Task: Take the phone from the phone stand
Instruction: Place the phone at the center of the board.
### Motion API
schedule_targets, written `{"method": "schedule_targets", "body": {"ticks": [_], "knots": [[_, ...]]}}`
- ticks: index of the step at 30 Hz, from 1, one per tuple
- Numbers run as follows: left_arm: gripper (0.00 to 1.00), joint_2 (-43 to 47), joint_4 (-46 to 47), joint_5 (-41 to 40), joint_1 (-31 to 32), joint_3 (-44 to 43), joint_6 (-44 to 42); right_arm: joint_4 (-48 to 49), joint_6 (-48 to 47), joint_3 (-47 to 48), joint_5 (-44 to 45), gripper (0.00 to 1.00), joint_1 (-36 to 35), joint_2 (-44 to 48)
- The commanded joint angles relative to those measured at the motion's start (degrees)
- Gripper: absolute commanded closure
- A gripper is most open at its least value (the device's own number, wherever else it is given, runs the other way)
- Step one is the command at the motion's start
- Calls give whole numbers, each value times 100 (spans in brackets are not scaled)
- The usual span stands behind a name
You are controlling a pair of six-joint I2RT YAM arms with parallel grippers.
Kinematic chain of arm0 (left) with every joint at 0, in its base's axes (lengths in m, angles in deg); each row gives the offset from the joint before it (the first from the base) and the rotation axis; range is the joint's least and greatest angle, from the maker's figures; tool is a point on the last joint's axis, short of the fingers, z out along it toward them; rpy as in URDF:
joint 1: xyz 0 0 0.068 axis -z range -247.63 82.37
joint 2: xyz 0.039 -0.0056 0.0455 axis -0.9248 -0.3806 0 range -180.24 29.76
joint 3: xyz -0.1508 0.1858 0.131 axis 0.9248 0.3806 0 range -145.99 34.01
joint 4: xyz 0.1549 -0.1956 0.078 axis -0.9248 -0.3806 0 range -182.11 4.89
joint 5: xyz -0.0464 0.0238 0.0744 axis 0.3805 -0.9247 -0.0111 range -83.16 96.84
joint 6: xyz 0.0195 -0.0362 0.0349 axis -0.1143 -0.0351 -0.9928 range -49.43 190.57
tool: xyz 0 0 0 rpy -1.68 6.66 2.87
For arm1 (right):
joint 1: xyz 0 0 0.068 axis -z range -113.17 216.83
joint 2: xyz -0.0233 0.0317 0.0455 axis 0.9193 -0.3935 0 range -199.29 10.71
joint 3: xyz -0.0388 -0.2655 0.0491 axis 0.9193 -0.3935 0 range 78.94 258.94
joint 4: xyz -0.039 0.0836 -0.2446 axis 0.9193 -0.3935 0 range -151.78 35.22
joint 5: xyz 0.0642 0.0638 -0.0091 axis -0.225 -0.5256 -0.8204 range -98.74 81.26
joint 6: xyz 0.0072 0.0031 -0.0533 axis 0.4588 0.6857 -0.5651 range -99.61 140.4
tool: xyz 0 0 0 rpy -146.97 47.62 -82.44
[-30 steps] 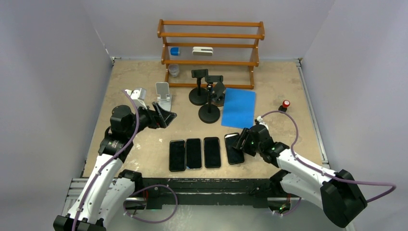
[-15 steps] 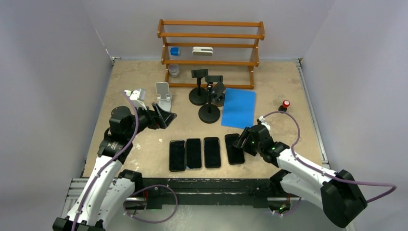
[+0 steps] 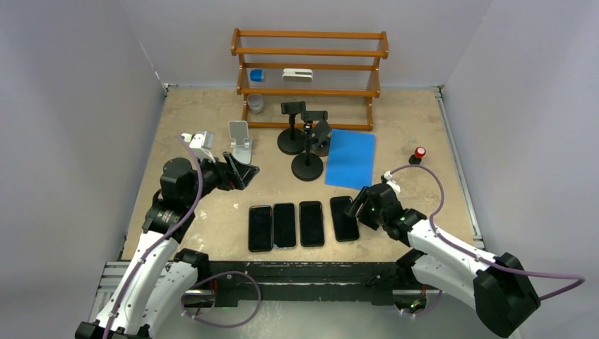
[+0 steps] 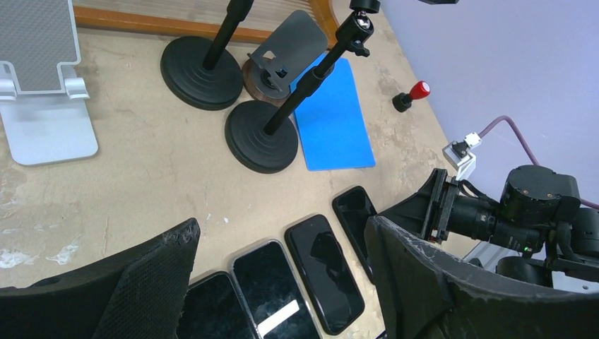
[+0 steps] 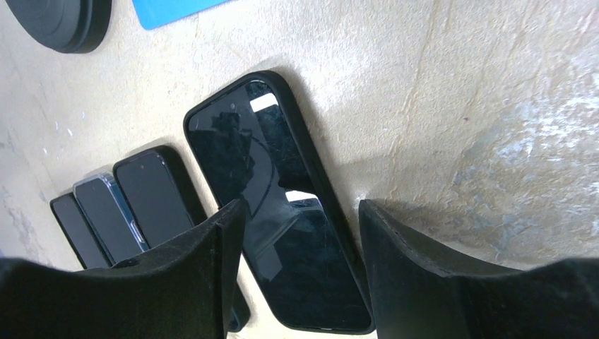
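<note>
From the overhead camera I see the phone [image 3: 344, 217] lying flat and face up on the tabletop [image 3: 205, 212], at the right end of a row with three other phones [image 3: 285, 224], well apart from the stands farther back. The right gripper [image 3: 359, 210] sits low at that phone's right edge. In its wrist view the jaws stand apart and straddle the phone's near end [image 5: 282, 212]. The case's lower corners show between the dark fingers, but I cannot tell whether the pads touch it, though it looks as if they hang just above the glass. The same finger hides part of the other phones in that view. The left gripper [image 3: 240, 173] hovers near the silver phone stand [image 3: 240, 138] with its jaws wide apart and nothing between them. Its wrist camera looks across the tabletop, and the left finger [image 4: 141, 289] blocks the far-left end of the phone row. That view cuts the silver stand off at the left edge and crops the heads of the two black pole stands [image 4: 261, 134] at the top. A small stand with a grey plate [image 4: 282, 60] sits between the pole stands, partly behind one pole. A blue mat [image 3: 350, 157] lies beside them, a red knob [image 3: 420, 152] sits to the right, and a wooden rack [image 3: 309, 70] lines the back.
</note>
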Motion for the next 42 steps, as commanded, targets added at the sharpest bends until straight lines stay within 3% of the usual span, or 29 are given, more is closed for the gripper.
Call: {"method": "schedule_targets", "body": {"ticks": [1, 7, 15, 29, 42], "knots": [[15, 67, 63, -108, 48, -60, -160, -96, 207, 205, 370, 36, 14, 128], [15, 61, 70, -100, 48, -57, -160, 100, 173, 242, 237, 35, 14, 54], [15, 47, 106, -36, 48, -39, -182, 609, -301, 159, -134, 42, 14, -184], [15, -2, 125, 15, 48, -30, -180, 618, -350, 27, -556, 44, 14, -118], [15, 10, 76, -66, 57, -34, -186, 412, -246, 122, -250, 42, 14, 253]]}}
